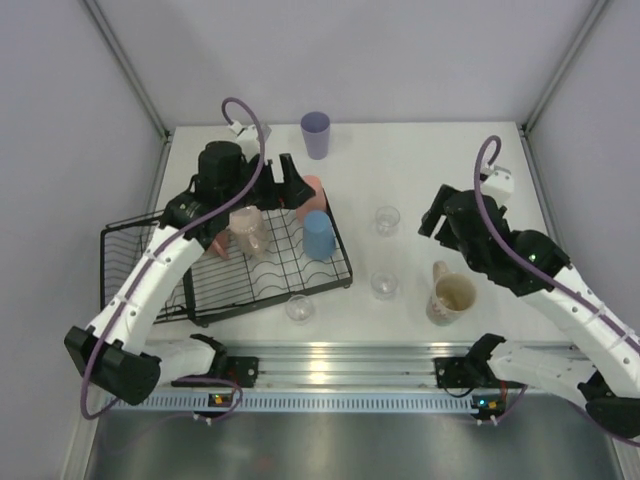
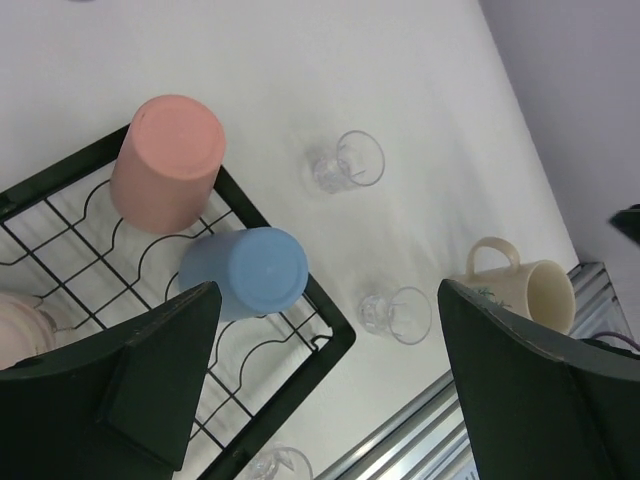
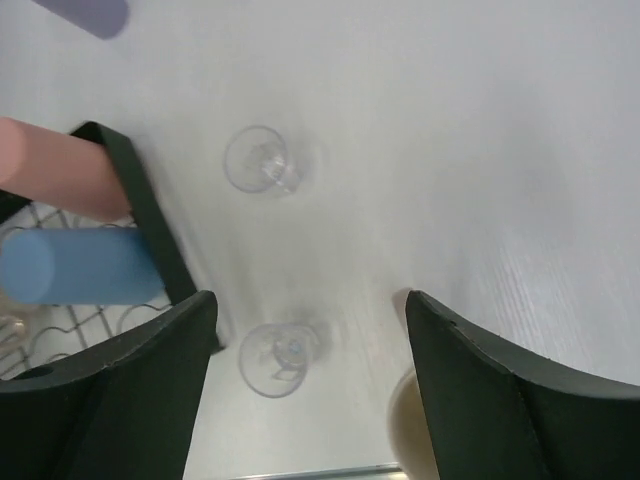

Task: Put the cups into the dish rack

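Status: dish rack (image 2: 340, 345) sits on the left of the table. It holds a salmon-pink tumbler (image 2: 165, 160) and a blue tumbler (image 2: 245, 270), both bottom-up at its right end, plus a pink mug (image 1: 247, 232) nearer the middle. Left gripper (image 2: 328, 300) hovers over the rack's right end, jaws spread wide, nothing in them. Right gripper (image 3: 310, 297) hangs over the table right of the rack, jaws well apart, also empty.

Not yet loaded: lavender tumbler (image 1: 315, 133) at the far edge, cream mug (image 1: 450, 295) near right, and three clear glasses. These are a far one (image 3: 262, 160), a middle one (image 3: 280, 355), and a third (image 1: 299, 308) just beside the rack's near right corner.

My read: right arm is set up for a mug pick, since the cream mug lies nearest its jaws. Centre over it, come straight down, close gently across the wall. The mug looks slick, so it probably skids or tips if one finger lands first. Mind the middle glass close by. Left arm is better off clear of the drop-in spot, or taking the third glass itself.
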Available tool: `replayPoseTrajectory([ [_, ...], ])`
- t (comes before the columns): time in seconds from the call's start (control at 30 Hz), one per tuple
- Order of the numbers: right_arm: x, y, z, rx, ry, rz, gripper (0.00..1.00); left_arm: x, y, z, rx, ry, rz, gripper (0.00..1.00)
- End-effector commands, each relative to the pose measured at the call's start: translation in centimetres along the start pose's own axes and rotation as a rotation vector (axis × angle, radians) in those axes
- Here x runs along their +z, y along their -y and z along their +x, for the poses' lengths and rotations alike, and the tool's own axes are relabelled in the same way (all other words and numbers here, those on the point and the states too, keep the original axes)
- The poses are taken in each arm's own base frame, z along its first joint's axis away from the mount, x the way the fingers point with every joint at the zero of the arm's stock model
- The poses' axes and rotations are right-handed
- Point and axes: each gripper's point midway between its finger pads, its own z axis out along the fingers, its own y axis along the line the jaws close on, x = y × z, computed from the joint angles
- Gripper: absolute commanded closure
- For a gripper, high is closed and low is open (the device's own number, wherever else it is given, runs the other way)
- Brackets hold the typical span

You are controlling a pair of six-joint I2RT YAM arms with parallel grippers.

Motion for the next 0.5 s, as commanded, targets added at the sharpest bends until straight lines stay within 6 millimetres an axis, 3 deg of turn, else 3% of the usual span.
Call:
replayPoseTrajectory([
  [0.0,0.7,5.7,4.3,-0.121,-0.102,0.191,0.24,-2.6,3.4,-3.2,0.063,0.147,0.138,0.05],
  [0.03,0.8,4.6,5.0,-0.156,-0.139,0.106,0.24,-2.7,3.5,-3.1,0.067,0.145,0.143,0.05],
  [0.17,-0.6,3.9,7.6,-0.145,-0.215,-0.067,0.30,-2.8,3.2,-2.6,0.083,0.143,0.141,0.05],
  [0.3,-1.1,6.5,8.6,-0.134,-0.228,0.024,0.34,-2.7,3.4,-2.0,0.085,0.128,0.164,0.06],
  [0.47,-1.2,6.5,10.7,-0.158,-0.309,-0.008,0.37,-2.6,3.5,-1.5,0.080,0.118,0.182,0.07],
])
